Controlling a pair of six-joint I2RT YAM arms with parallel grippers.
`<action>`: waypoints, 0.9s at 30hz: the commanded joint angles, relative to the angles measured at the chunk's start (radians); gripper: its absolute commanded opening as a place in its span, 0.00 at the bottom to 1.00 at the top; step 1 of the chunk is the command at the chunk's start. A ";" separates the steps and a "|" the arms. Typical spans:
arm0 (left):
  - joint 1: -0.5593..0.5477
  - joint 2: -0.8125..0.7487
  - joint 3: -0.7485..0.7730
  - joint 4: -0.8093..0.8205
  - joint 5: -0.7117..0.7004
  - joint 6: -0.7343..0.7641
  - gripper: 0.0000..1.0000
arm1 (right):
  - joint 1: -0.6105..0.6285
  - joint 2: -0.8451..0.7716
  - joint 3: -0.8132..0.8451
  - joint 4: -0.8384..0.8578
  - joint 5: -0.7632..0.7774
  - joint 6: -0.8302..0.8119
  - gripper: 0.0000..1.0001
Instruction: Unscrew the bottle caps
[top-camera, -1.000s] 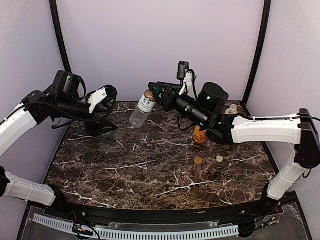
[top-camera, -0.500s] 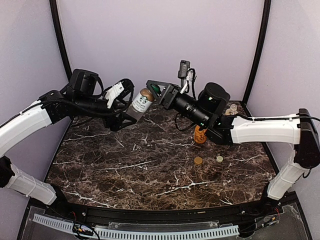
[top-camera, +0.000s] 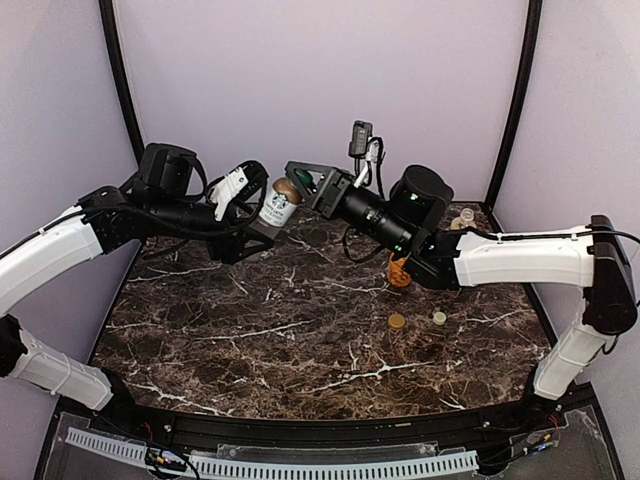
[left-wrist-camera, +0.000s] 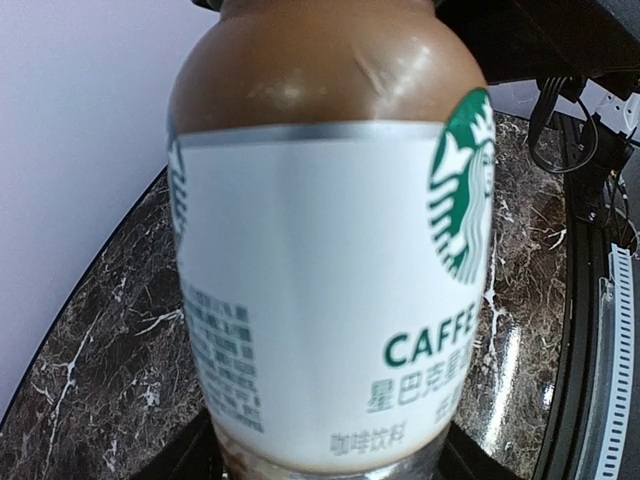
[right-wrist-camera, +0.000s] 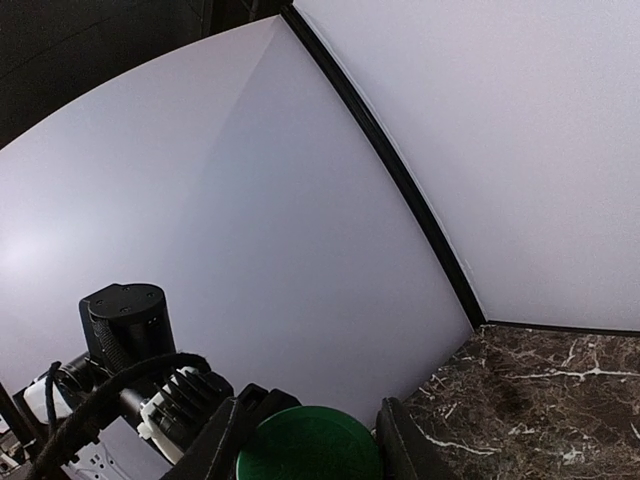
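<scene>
The small clear bottle with a white green-logo label (top-camera: 277, 207) holds brown liquid and is lifted off the table at the back left. It fills the left wrist view (left-wrist-camera: 320, 260). My left gripper (top-camera: 258, 232) is closing on its base; the finger tips (left-wrist-camera: 175, 462) show at the bottom corners. My right gripper (top-camera: 298, 180) is shut on its green cap (right-wrist-camera: 310, 448) at the bottle's top. I cannot tell if the cap is loose. The short orange bottle (top-camera: 400, 270) stands half hidden behind the right arm. A pale bottle (top-camera: 466, 216) stands at the back right.
Two loose caps lie on the dark marble table (top-camera: 250, 340): a gold one (top-camera: 397, 322) and a pale one (top-camera: 439, 318). Lilac walls with black corner posts (top-camera: 515, 100) close in the back and sides. The right arm reaches across the back of the table.
My left gripper swung right and began closing on the bottle's base, which only the right gripper held before. The bottle has tipped more upright and the right gripper shifted slightly left.
</scene>
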 joint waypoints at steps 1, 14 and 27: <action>-0.004 -0.031 -0.028 0.032 0.007 -0.004 0.59 | 0.018 0.017 0.041 0.061 -0.040 0.026 0.00; -0.004 -0.060 -0.042 0.047 -0.143 0.126 0.38 | -0.007 -0.063 0.072 -0.170 -0.079 -0.065 0.56; -0.024 -0.177 -0.293 0.588 -0.541 0.886 0.35 | -0.097 -0.248 0.195 -0.867 -0.185 -0.072 0.99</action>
